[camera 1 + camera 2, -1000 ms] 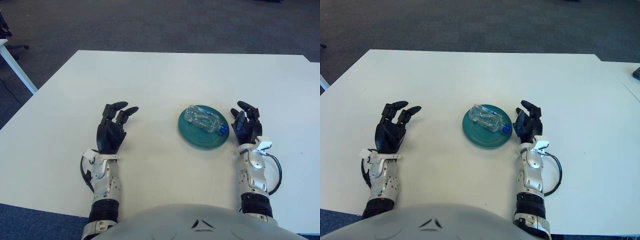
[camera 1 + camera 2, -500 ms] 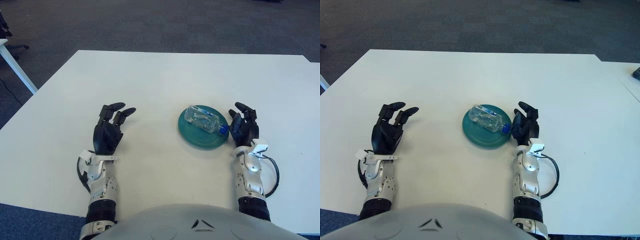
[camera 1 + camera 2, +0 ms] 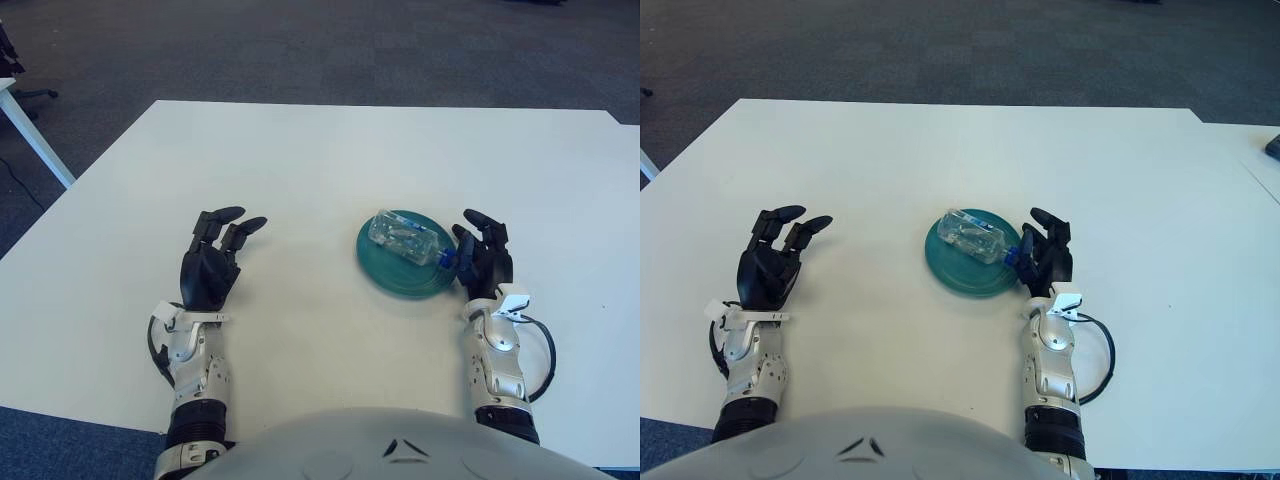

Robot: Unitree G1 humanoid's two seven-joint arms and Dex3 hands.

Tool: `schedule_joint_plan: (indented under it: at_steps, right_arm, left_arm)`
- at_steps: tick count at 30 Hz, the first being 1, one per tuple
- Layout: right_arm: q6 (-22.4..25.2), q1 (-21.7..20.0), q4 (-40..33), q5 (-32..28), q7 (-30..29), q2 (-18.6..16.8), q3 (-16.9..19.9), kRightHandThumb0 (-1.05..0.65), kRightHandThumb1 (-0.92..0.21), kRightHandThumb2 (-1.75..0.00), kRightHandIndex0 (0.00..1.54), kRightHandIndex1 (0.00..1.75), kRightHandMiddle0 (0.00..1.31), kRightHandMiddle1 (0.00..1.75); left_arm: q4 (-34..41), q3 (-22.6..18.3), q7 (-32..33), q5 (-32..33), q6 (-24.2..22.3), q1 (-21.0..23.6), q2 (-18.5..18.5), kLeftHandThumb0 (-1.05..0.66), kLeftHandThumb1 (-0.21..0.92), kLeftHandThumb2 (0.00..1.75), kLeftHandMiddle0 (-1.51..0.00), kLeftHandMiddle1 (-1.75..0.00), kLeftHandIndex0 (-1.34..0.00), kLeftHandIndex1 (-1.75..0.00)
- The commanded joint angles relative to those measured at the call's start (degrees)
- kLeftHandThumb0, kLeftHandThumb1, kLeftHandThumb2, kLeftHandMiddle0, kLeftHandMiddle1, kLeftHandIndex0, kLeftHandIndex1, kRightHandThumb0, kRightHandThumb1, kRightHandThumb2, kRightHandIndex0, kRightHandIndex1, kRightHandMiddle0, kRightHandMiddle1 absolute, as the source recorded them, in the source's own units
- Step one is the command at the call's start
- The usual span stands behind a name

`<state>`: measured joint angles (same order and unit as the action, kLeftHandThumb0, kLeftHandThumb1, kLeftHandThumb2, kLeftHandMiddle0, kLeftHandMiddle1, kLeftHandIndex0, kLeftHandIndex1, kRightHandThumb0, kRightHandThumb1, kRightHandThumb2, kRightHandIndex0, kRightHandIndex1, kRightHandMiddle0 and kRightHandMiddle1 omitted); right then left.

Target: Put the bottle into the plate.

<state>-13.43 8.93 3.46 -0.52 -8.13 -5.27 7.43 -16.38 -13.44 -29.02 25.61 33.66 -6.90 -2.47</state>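
A clear plastic bottle (image 3: 406, 239) with a blue cap lies on its side in the teal plate (image 3: 390, 274) at the table's centre right. My right hand (image 3: 482, 260) hovers just right of the plate's rim, close to the blue cap (image 3: 1012, 256), fingers spread and holding nothing. My left hand (image 3: 213, 263) is well to the left of the plate, fingers relaxed and empty.
The white table (image 3: 330, 160) stretches far ahead; its front edge lies close to my body. A cable loop (image 3: 1100, 350) hangs at my right wrist. Dark carpet surrounds the table, and a second white table's leg (image 3: 35, 135) shows at far left.
Both hands have drifted back toward my body and slightly left. The right hand has moved closer to the plate's rim. The bottle has stayed still in the plate.
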Motion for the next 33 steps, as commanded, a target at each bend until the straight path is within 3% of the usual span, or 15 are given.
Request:
schedule_joint_plan:
  at_steps: [1,3,7,14,27,33]
  right_arm:
    - [2.8,2.4,-0.4,1.6,-1.0,-0.6,-1.2,-0.61,-0.89,-0.72,0.41,0.87,0.0,1.19]
    - [3.3,2.9,-1.3,2.4,-1.4,-0.7,-1.8,-0.6,-0.88,-0.74,0.41,0.89,0.0,1.21]
    - [4.3,4.0,-3.2,3.9,-1.8,-0.9,-2.8,-0.56,-0.83,-0.77,0.42,0.95,0.0,1.22]
    - [5.4,5.1,-5.1,5.0,-2.2,-0.6,-3.7,-0.55,-0.8,-0.81,0.43,0.98,0.0,1.3]
    - [6.4,7.1,-7.7,4.4,-2.2,0.1,-3.3,-0.6,-0.87,-0.72,0.46,1.0,0.0,1.32]
    - [5.2,7.2,-7.9,4.1,-2.7,0.3,-2.3,-0.59,-0.88,-0.71,0.47,1.0,0.0,1.26]
  left_arm:
    - [6.0,8.9,10.4,-12.4,-13.6,-6.5,-4.2,-0.52,0.85,0.89,-0.48,-0.84,-0.2,-1.16]
    - [11.4,13.9,15.2,-18.7,-20.2,-7.7,-5.2,-0.45,0.77,0.98,-0.47,-0.82,-0.19,-1.13]
    - [14.0,15.7,15.6,-21.6,-23.3,-8.7,-2.9,-0.42,0.7,1.05,-0.45,-0.79,-0.2,-1.12]
    - [18.0,17.4,17.8,-24.4,-27.3,-9.6,-1.3,-0.53,0.75,0.94,-0.44,-0.83,-0.23,-1.13]
    - [19.6,19.1,19.5,-24.4,-28.8,-8.7,-1.8,-0.57,0.77,0.89,-0.48,-0.87,-0.3,-1.16]
    - [19.8,21.0,19.2,-24.8,-28.9,-8.4,-1.3,-0.58,0.8,0.86,-0.43,-0.85,-0.25,-1.13]
